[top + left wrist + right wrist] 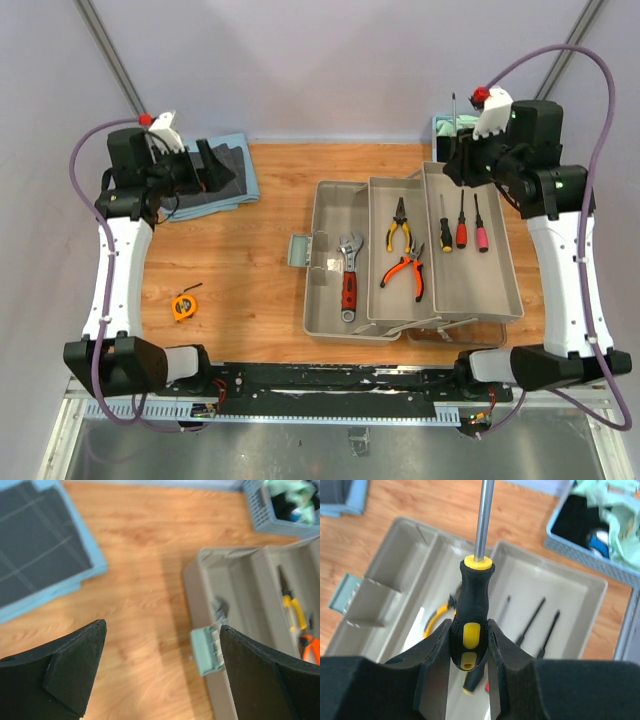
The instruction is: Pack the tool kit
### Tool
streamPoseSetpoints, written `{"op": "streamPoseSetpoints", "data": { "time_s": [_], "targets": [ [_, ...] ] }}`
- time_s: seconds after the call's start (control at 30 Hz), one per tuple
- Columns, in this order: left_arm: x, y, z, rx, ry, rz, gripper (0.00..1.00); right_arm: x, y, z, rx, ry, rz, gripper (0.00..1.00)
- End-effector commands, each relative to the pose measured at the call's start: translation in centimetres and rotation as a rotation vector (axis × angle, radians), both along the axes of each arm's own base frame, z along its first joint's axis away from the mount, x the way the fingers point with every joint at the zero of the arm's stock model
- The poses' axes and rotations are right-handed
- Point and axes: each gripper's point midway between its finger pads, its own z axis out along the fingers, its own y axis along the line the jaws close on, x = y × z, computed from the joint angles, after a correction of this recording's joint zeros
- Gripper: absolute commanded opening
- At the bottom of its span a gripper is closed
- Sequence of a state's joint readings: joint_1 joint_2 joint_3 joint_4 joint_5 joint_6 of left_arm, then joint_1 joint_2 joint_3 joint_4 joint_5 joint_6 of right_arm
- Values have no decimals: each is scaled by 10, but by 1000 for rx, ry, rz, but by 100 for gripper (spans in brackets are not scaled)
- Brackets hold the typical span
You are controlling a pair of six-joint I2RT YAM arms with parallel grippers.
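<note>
Pose: right pincer [467, 630] near toolbox [560, 595], clamping screwdriver [470, 595] | left pincer [162, 630] agape

The toolbox [335, 210] is plain grey-beige with a minty green latch [303, 249], and the bench [260, 240] is warm orange-brown woodgrain. The wrench [348, 283] has a red grip, there are yellow-handled pliers [399, 225] and orange-handled pliers [405, 268], and the tape measure [184, 306] is orange too. The screwdriver [468, 630] has a black handle with yellow bits, the cloths [35, 555] are dark grey with a pale grid on light blue, and the basket [580, 547] is blue.

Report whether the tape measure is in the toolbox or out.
Out: the orange tape measure lies on the wooden table, left of the toolbox, apart from it.
</note>
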State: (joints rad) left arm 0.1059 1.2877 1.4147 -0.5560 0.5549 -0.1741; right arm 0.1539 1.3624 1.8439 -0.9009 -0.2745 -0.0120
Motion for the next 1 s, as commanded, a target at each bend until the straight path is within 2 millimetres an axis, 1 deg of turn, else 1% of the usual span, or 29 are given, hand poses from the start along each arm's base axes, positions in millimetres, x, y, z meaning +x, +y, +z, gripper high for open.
{"op": "streamPoseSetpoints", "data": {
  "time_s": [0.0, 0.07, 0.13, 0.23, 0.33, 0.57, 0.8, 0.93, 0.97],
  "targets": [
    [-37, 31, -45, 161, 102, 52, 99, -30, -43, -48, -122, 155, -104, 1],
    [-46, 36, -58, 165, 146, 76, 99, -36, -53, -61, -131, 190, -147, 1],
    [-54, 40, -68, 173, 176, 96, 99, -41, -62, -73, -136, 221, -189, 1],
    [-59, 47, -73, 210, 186, 117, 99, -47, -77, -87, -141, 265, -257, 1],
    [-62, 57, -76, 258, 201, 150, 99, -51, -86, -100, -146, 318, -291, 1],
    [-71, 83, -89, 336, 271, 266, 99, -60, -97, -124, -187, 453, -321, 1],
    [-86, 101, -103, 420, 328, 331, 99, -73, -101, -146, -217, 569, -322, 1],
    [-101, 107, -121, 463, 396, 337, 99, -77, -101, -156, -223, 613, -313, 1],
    [-103, 109, -124, 477, 403, 339, 99, -77, -100, -158, -224, 622, -311, 2]
  ]
}}
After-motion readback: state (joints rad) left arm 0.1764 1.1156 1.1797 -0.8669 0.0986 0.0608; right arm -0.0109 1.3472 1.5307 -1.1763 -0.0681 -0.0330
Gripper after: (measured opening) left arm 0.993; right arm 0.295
